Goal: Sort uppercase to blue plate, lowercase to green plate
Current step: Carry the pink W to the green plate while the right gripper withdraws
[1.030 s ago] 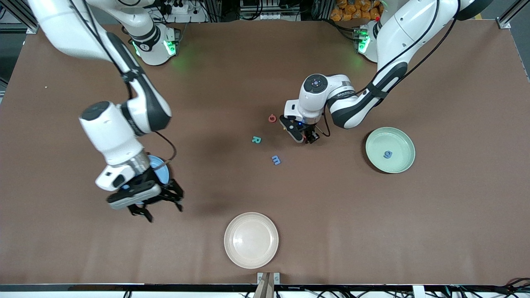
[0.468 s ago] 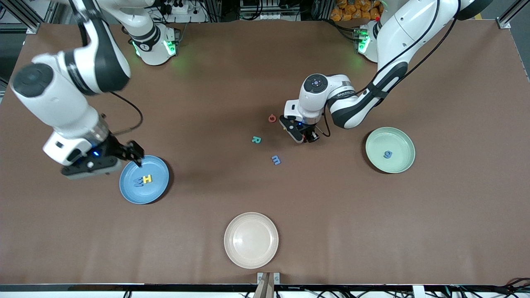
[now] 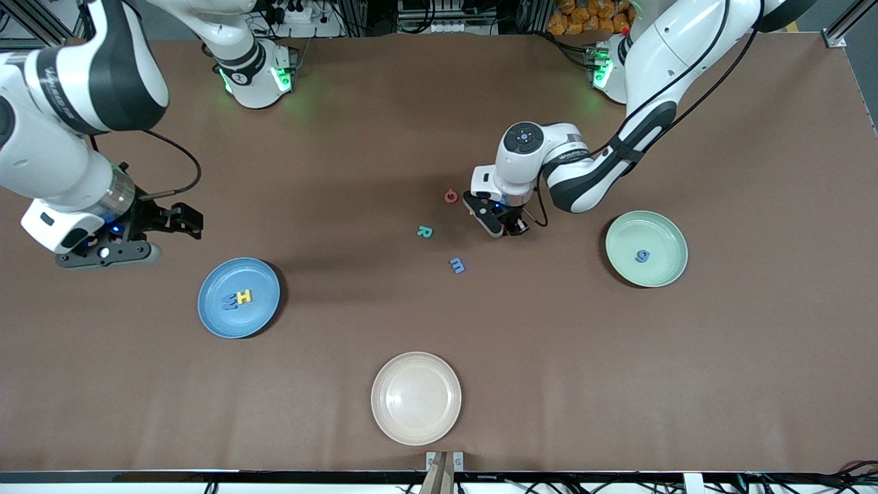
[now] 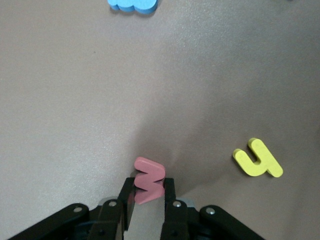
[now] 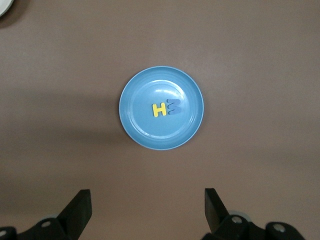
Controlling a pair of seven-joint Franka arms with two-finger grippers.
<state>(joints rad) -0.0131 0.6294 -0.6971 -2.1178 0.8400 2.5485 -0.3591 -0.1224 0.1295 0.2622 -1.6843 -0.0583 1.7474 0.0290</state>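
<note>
Left claw (image 4: 149, 200) pinching red w (image 4: 148, 180) on tabletop (image 3: 549, 357), to lift squarely toward green plate (image 3: 669, 274); right claw (image 5: 147, 210) spread, moving away from blue plate.

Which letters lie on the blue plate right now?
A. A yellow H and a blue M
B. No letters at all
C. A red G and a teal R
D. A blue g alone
A: the right wrist view shows the yellow H and the blue M side by side on the blue plate; the front view agrees.
</note>
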